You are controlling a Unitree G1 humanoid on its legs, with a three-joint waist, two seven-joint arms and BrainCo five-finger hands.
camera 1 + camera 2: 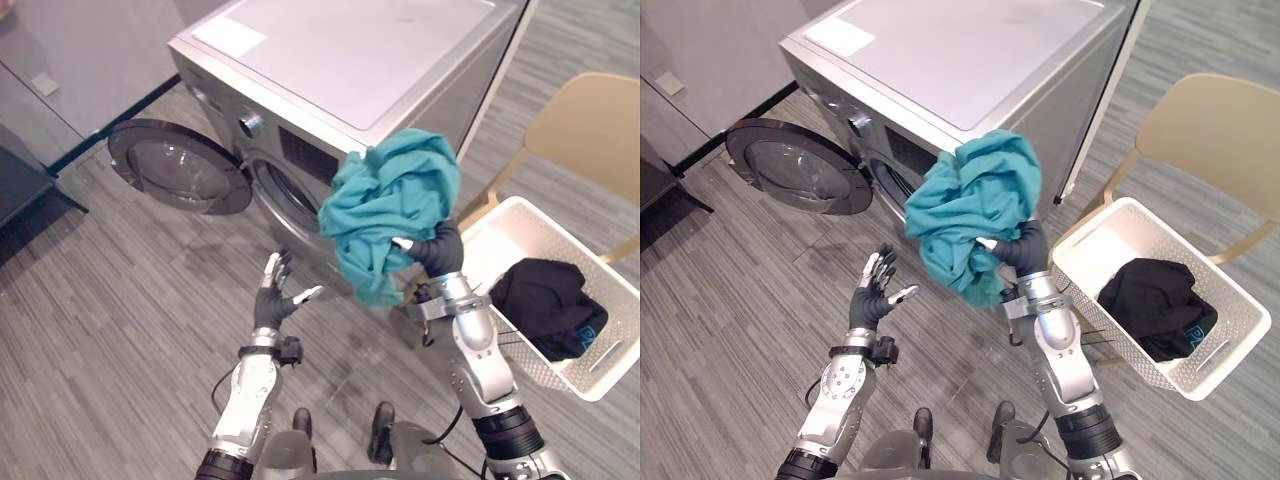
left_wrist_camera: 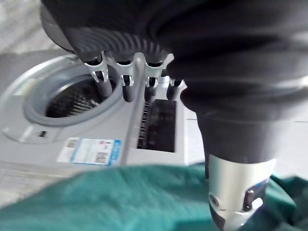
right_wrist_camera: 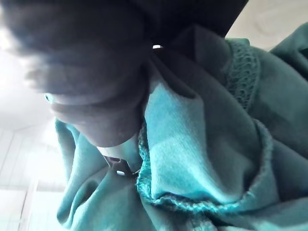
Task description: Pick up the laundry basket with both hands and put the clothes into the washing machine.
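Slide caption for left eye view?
Right hand holds teal cloth before open washer; left hand open; black garment in basket.

Floor (image 1: 100,330): grey striped planks, running under everything before me.
Washing machine (image 1: 380,60): stands on the floor ahead, round door (image 1: 180,165) swung open to my left.
Chair (image 1: 590,130): tan, at my right.
Basket (image 1: 545,365): white, near the chair; its footing is unclear.
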